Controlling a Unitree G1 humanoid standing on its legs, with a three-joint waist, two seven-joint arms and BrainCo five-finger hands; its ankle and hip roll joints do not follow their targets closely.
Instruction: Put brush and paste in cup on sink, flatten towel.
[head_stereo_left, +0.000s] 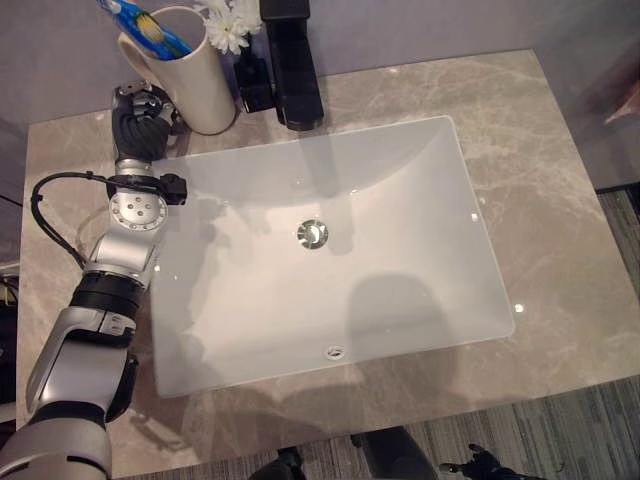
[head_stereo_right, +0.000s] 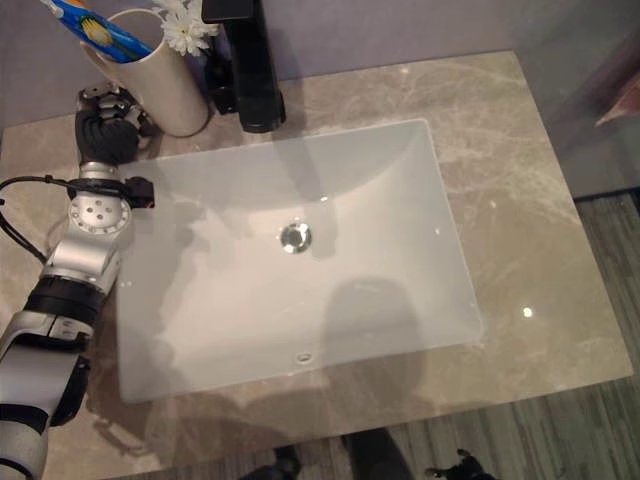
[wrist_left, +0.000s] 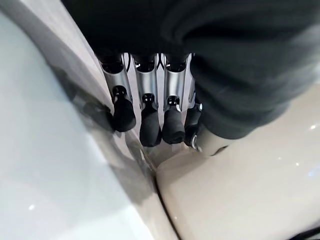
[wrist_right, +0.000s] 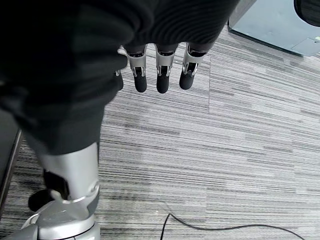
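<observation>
A cream cup (head_stereo_left: 200, 80) with a handle stands on the counter's back left corner, just behind the white sink (head_stereo_left: 420, 300). A blue brush (head_stereo_left: 138, 22) and something blue with yellow and orange stick out of its mouth. I cannot tell whether the second item is the paste. My left hand (head_stereo_left: 140, 125) rests on the counter against the cup's lower left side. In the left wrist view its fingers (wrist_left: 150, 122) hang nearly closed beside the cup wall (wrist_left: 250, 190). My right hand (wrist_right: 157, 75) hangs open over the striped floor.
A black faucet (head_stereo_left: 295, 70) stands behind the basin, with a white flower (head_stereo_left: 228, 28) in a small dark vase beside it. The basin has a metal drain (head_stereo_left: 312, 233). The marble counter (head_stereo_left: 560, 180) extends to the right of the basin.
</observation>
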